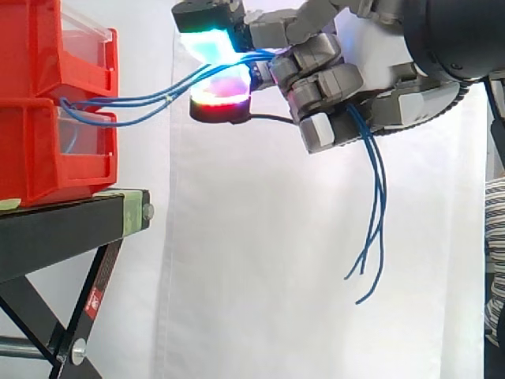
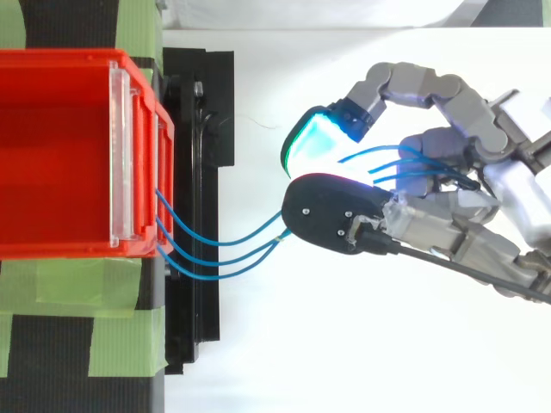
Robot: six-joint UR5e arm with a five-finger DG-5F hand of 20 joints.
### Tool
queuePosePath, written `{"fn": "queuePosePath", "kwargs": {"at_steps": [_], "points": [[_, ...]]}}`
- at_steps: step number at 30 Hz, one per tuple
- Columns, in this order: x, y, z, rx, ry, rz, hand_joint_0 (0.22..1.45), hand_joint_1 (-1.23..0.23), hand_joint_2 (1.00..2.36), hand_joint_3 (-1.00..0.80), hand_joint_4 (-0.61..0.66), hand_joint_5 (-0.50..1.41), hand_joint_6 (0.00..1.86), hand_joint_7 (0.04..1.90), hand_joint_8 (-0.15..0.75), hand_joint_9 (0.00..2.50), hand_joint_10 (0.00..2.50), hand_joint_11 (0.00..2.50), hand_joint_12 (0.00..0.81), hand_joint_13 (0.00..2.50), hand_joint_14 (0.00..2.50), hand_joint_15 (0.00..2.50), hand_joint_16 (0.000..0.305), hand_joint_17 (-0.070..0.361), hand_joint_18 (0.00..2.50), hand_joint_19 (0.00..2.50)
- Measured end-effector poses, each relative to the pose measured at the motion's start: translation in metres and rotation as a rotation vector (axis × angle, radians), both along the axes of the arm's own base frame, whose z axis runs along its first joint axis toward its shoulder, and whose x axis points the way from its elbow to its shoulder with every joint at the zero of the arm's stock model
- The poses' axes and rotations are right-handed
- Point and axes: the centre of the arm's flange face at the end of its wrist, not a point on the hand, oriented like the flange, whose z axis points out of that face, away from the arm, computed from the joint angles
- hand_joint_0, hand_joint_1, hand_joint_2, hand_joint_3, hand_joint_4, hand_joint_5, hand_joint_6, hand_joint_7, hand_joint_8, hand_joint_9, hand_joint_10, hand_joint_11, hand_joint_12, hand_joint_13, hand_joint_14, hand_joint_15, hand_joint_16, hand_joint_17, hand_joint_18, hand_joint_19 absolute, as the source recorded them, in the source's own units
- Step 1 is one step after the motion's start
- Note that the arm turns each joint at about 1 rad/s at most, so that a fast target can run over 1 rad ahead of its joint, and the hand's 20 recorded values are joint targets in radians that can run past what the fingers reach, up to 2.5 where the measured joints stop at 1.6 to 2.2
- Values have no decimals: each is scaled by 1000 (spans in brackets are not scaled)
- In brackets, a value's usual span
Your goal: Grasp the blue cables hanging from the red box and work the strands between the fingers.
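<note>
Thin blue cables [image 1: 150, 99] run out of the front of the stacked red boxes [image 1: 47, 110] at the left and stretch rightward into my hand [image 1: 339, 87]. The hand is level with the boxes and to their right, apart from them. Its fingers are curled round the strands, with a cyan-green glowing pad above and a red glowing pad below pinching them. Beyond the hand the loose cable ends [image 1: 371, 237] hang down. From above, three strands [image 2: 224, 249] leave the red box [image 2: 60, 155] and pass between the pads into the hand [image 2: 448, 215].
The red boxes sit on a black stand [image 1: 71, 229] with green tape strips [image 2: 77, 292] on its top. A white curtain [image 1: 260, 276] hangs behind. A striped sleeve [image 1: 495, 237] shows at the right edge of the side view.
</note>
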Motion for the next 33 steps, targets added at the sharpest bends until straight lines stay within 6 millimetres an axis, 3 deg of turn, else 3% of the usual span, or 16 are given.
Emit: {"fn": "queuePosePath", "kwargs": {"at_steps": [2, 3, 12, 17, 21, 26, 28, 30, 33], "points": [[0, 0, 0, 4, -4, -5, 965, -556, 1018, -542, 235, 29, 341, 1248, 384, 987, 2500, 2500, 419, 1081, 2500, 1644, 46, 104, 1462, 1184], [0, 0, 0, 7, -6, -9, 899, -548, 1013, -707, 240, 46, 230, 1282, 384, 987, 2500, 2500, 419, 1081, 2500, 1644, 46, 104, 1462, 1184], [-1, -1, 0, 17, -9, -30, 885, -643, 1012, -720, 226, 51, 0, 1349, 384, 987, 2500, 2500, 419, 1081, 2500, 1644, 46, 104, 1462, 1184], [-1, -1, 0, 18, -9, -32, 853, -674, 1013, -670, 226, 14, 0, 1367, 384, 987, 2500, 2500, 419, 1081, 2500, 1644, 46, 104, 1462, 1184], [-1, -1, 0, 18, -9, -33, 753, -683, 1000, -1000, 232, -31, 4, 1339, 384, 987, 2500, 2500, 419, 1081, 2500, 1644, 46, 104, 1462, 1184], [-2, -1, 0, 18, -8, -32, 780, -710, 1000, -1000, 237, -16, 11, 1389, 384, 987, 2500, 2500, 419, 1081, 2500, 1644, 46, 104, 1462, 1184], [-2, -1, 0, 18, -8, -32, 820, -728, 1003, -934, 231, -37, 152, 1352, 384, 987, 2500, 2500, 419, 1081, 2500, 1644, 46, 104, 1462, 1184], [-2, -1, 0, 18, -8, -32, 907, -737, 1011, -702, 231, -72, 380, 1277, 384, 987, 2500, 2500, 419, 1081, 2500, 1644, 46, 104, 1462, 1184], [-1, 0, 0, 18, -10, -31, 933, -731, 1017, -537, 230, -94, 530, 1219, 384, 987, 2500, 2500, 419, 1081, 2500, 1644, 46, 104, 1462, 1184]]}}
